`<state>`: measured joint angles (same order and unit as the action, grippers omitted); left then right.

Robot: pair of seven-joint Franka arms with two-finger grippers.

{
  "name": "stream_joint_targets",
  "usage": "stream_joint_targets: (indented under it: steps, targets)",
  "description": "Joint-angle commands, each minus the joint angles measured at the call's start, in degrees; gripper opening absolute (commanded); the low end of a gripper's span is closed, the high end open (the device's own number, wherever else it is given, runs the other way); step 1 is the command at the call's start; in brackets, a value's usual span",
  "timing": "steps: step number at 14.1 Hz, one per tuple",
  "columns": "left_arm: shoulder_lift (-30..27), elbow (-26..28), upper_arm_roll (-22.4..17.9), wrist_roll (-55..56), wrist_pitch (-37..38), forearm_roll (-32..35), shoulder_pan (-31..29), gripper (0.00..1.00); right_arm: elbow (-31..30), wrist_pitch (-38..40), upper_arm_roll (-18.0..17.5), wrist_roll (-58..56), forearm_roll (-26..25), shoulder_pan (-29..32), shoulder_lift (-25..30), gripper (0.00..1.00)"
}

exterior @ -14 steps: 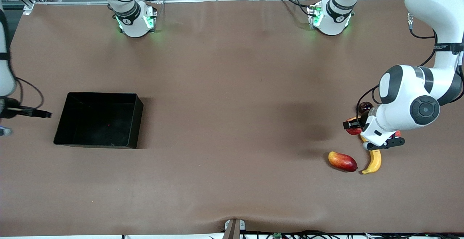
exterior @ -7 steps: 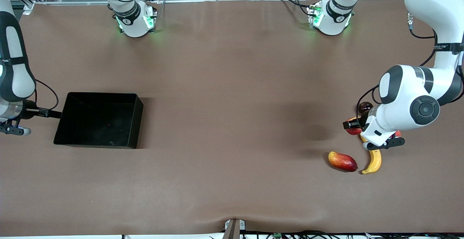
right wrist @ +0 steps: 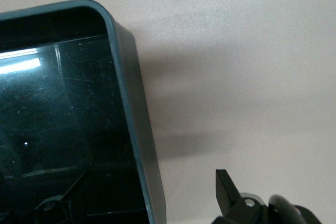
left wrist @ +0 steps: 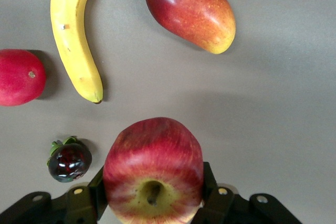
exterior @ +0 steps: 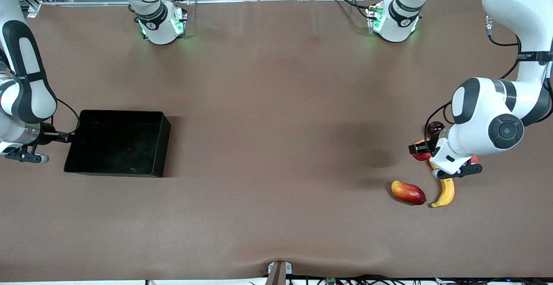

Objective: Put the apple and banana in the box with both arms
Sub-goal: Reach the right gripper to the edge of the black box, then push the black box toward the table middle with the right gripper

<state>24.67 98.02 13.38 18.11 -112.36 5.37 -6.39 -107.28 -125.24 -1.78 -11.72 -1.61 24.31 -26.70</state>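
Observation:
My left gripper [left wrist: 153,198] is shut on the apple [left wrist: 153,171], red with yellow streaks, its stem dimple facing the camera. In the front view the apple [exterior: 420,155] peeks out from under the left wrist at the left arm's end of the table. The yellow banana [left wrist: 73,40] lies on the cloth close by, and its tip [exterior: 445,193] sticks out nearer the front camera. The black box [exterior: 160,147] sits toward the right arm's end. My right gripper [right wrist: 142,203] is open above the box's end wall [right wrist: 131,108], one finger [right wrist: 228,190] outside it.
A red-yellow mango [exterior: 408,192] lies beside the banana, nearer the front camera than the apple. A plain red fruit [left wrist: 18,77] and a small dark fruit [exterior: 435,126] lie around the left gripper. Brown cloth covers the table between box and fruit.
The right arm has swung in from the table's end toward the box's end wall. The left arm and the fruit have not moved.

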Motion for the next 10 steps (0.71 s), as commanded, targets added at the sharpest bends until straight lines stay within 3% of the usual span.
stream_joint_targets:
  steps: [1,9,10]
  targets:
    - [-0.1,-0.3,0.3,1.0,0.8,0.5,0.0,0.0,-0.3,-0.4,-0.1,-0.2,-0.3,-0.3,0.2,1.0]
    - [-0.1,-0.3,0.3,1.1,0.8,0.5,0.0,0.0,-0.6,-3.2,-0.1,1.9,-0.3,-3.5,-2.4,1.0]
    - [-0.1,-0.3,0.3,1.1,0.8,0.5,0.0,0.0,-1.0,-5.0,0.0,4.9,-0.3,-4.3,-2.9,0.8]
